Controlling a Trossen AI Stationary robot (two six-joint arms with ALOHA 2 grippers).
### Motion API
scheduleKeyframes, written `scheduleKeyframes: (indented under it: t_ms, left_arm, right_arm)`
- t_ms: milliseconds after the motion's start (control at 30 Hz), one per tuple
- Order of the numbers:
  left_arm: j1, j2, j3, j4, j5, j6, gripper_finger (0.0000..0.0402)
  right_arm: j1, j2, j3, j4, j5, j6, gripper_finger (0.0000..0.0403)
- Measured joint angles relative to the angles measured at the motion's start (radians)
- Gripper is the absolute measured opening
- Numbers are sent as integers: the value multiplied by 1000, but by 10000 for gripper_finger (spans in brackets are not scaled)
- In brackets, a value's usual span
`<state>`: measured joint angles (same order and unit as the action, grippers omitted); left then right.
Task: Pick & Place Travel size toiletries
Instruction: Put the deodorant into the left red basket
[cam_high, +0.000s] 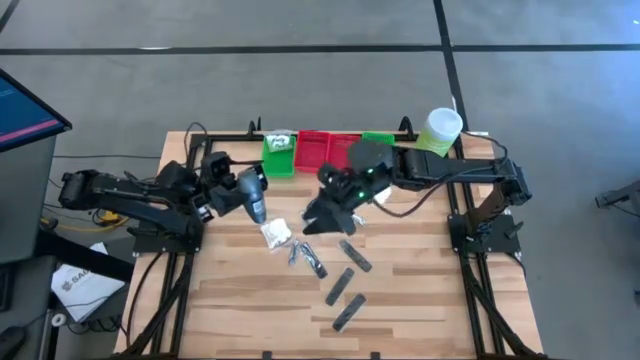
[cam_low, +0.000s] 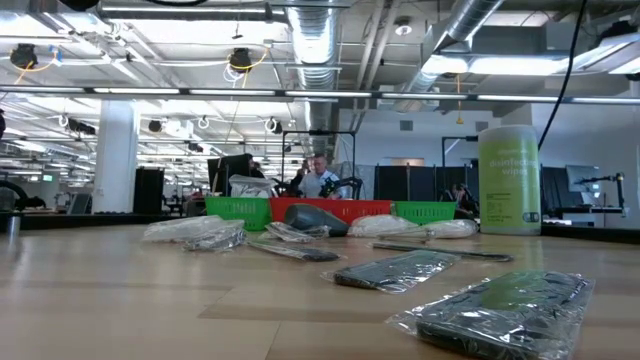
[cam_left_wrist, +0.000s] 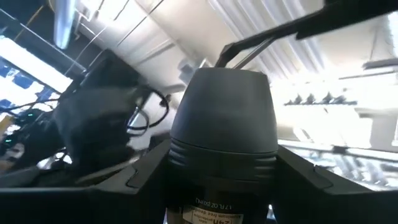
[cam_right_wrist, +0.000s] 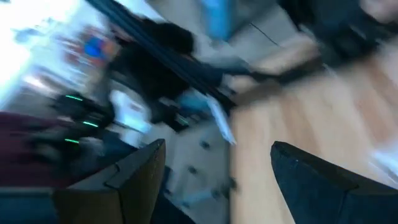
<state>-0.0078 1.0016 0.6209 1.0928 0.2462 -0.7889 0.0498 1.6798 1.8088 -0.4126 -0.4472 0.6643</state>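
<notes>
A grey concrete floor (cam_high: 300, 90) crossed by dark lines surrounds the pale wood plank tabletop (cam_high: 420, 290), with a monitor (cam_high: 25, 115) at the left edge and a white box (cam_high: 85, 285) on the floor beside it. Beyond the tabletop lies a large open hall with a white ceiling, silvery ducts (cam_low: 320, 40), pipes and long bright strip lights (cam_low: 180, 92). A white column (cam_low: 116, 155) stands on the left, with dark screens (cam_low: 400, 182) and desks far back, where a person (cam_low: 320, 178) sits.
</notes>
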Motion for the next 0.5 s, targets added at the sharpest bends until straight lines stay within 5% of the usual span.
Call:
scheduleKeyframes:
  t_ms: [233,500]
  left_arm:
    - [0,1,0,-4,2,-9,202]
    - [10,0,0,-78,-7,-24,202]
  right_arm:
    - [-22,0,0,331,-27,49,281]
    - [-64,0,0,154,-27,117,281]
